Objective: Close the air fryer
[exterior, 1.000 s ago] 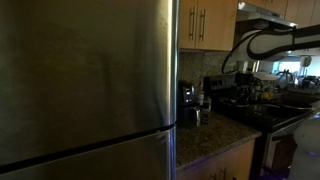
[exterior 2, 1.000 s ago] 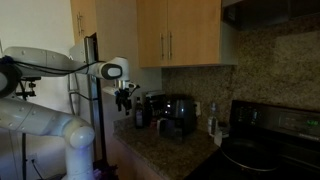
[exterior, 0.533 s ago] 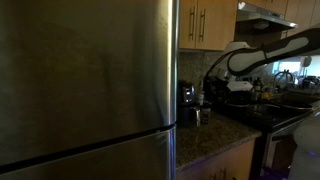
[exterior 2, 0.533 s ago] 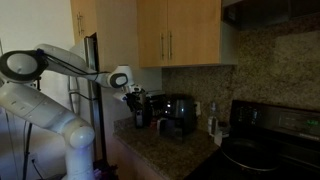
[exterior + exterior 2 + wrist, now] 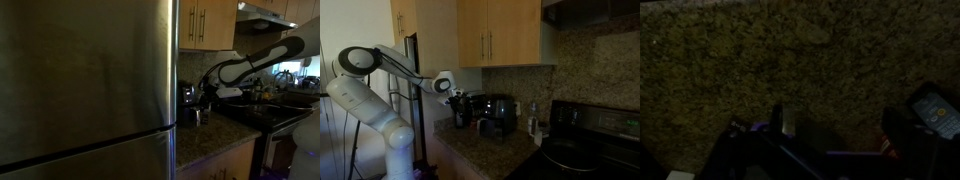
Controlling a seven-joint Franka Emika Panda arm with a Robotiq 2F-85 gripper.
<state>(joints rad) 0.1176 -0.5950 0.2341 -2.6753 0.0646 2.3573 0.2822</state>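
The air fryer (image 5: 498,115) is a small glossy black box on the granite counter (image 5: 480,152), against the backsplash. In an exterior view it shows just past the fridge edge (image 5: 187,98). From these views I cannot tell whether it stands open. My gripper (image 5: 456,100) hangs low over the counter beside the air fryer, close to a dark appliance between them; it also shows in an exterior view (image 5: 203,97). In the dim wrist view the gripper (image 5: 840,130) has its two fingers wide apart over the speckled granite, with nothing between them.
A huge brushed-steel fridge (image 5: 80,80) fills the near side. A black stove (image 5: 588,140) with pots stands at the counter's far end. Wooden wall cabinets (image 5: 500,35) hang above. A white bottle (image 5: 532,122) stands next to the air fryer.
The arm has swung down and in toward the counter, bringing the gripper lower and closer to the air fryer.
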